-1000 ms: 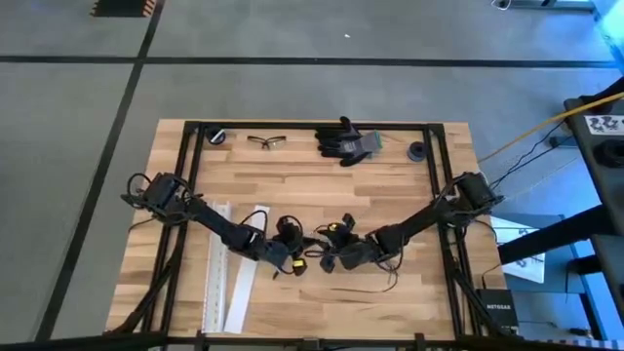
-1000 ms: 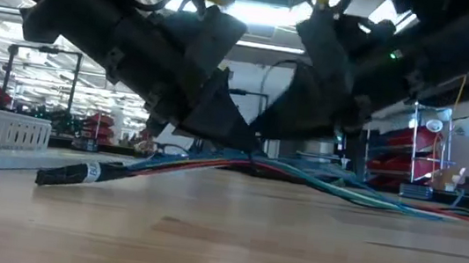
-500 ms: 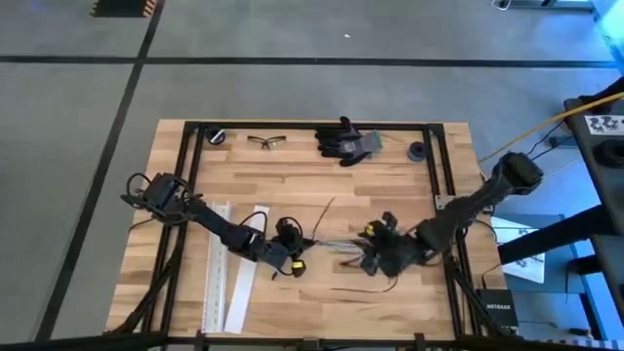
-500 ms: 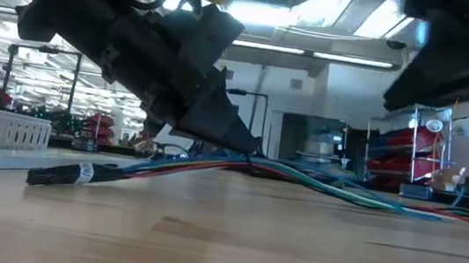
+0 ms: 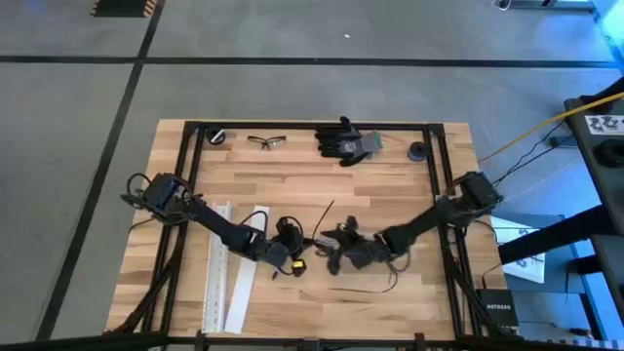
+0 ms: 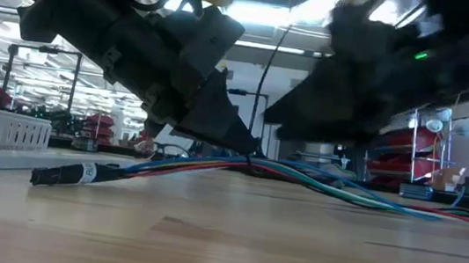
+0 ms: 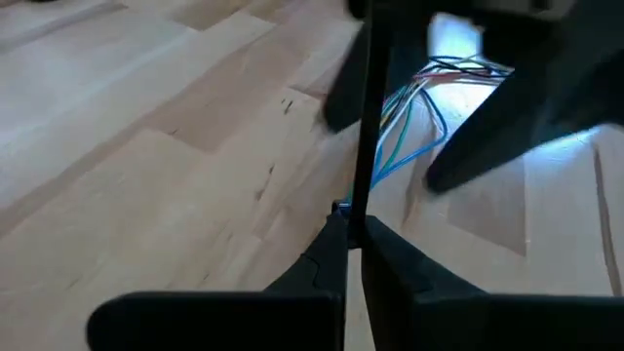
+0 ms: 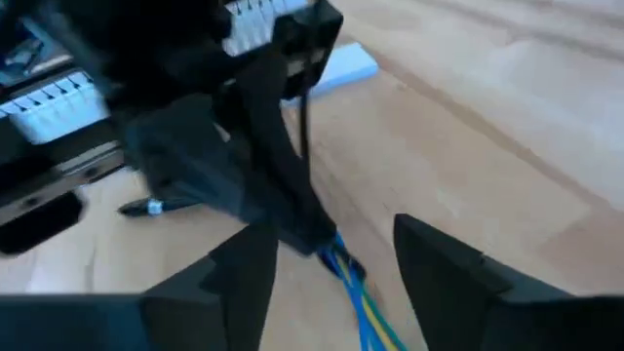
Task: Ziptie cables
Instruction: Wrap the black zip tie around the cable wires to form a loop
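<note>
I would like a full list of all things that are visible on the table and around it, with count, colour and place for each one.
cables: one bundle, blue, green, red and dark wires, middle of table near the front
zip tie: one, black, thin strip standing up from the bundle
white channel strips: two, white, front left of table
gloves: one pile, black and grey, back edge, centre
safety glasses: one, dark frame, back edge, left of gloves
small round objects: two, black, back corners
table: one, light wood, black frame
left claw: shut on zip tie, at the bundle
right claw: open, facing the left claw
</note>
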{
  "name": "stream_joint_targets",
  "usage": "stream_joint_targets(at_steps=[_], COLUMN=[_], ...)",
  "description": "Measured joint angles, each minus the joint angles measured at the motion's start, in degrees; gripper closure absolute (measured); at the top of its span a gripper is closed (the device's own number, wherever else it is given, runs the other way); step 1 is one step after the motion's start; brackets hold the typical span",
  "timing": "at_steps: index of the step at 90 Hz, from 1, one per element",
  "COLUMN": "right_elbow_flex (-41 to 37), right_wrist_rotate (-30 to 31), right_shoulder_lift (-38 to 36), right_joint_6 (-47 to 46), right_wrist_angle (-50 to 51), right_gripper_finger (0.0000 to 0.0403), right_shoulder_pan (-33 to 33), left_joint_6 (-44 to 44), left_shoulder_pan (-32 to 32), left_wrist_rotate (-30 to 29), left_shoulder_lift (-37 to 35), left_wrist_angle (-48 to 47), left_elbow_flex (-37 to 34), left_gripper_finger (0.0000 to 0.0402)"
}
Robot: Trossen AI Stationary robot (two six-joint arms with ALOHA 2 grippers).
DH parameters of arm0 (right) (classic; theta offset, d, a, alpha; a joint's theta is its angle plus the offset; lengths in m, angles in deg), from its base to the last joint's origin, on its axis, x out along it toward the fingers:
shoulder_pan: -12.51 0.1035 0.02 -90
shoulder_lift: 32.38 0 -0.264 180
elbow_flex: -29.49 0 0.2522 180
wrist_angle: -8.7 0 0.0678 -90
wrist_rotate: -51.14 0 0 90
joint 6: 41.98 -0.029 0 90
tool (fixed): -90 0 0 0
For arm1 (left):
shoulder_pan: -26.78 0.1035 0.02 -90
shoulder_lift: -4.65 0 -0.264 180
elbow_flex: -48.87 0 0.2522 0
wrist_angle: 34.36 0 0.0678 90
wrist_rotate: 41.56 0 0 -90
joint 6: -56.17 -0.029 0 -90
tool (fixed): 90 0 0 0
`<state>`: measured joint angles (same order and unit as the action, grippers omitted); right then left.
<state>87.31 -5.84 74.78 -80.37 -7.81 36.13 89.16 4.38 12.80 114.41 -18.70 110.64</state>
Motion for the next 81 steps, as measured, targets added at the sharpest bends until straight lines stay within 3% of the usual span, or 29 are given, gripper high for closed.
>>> stream_joint_targets(at_steps=[11,23,41,54,81], right_elbow_flex=[1.7,2.2,2.2,2.2,2.2], right_wrist_rotate=[-0.6,1.9,2.9,3.5,13.5], right_shoulder_lift=[0.8,0.8,0.8,0.8,-4.2], right_joint_6=[0.6,0.7,-1.0,2.9,15.1], right_wrist_angle=[0.1,0.0,0.5,-0.3,7.6], right_gripper_finger=[0.0211,0.0242,0.0323,0.0392,0.0402], right_shoulder_pan=[-0.9,-0.8,-0.9,-1.2,-0.3], left_joint_6=[0.0,0.0,0.0,0.0,1.4], left_shoulder_pan=[0.0,0.0,0.0,0.0,-1.3], left_wrist_rotate=[0.0,0.0,0.0,-0.3,-0.8], left_shoulder_lift=[0.0,0.0,0.0,0.0,0.0], left_wrist_angle=[-0.2,0.0,0.1,0.4,1.5], left_elbow_flex=[0.0,0.0,0.0,0.0,0.1], left_gripper_finger=[0.0401,0.0401,0.0401,0.0401,0.0401])
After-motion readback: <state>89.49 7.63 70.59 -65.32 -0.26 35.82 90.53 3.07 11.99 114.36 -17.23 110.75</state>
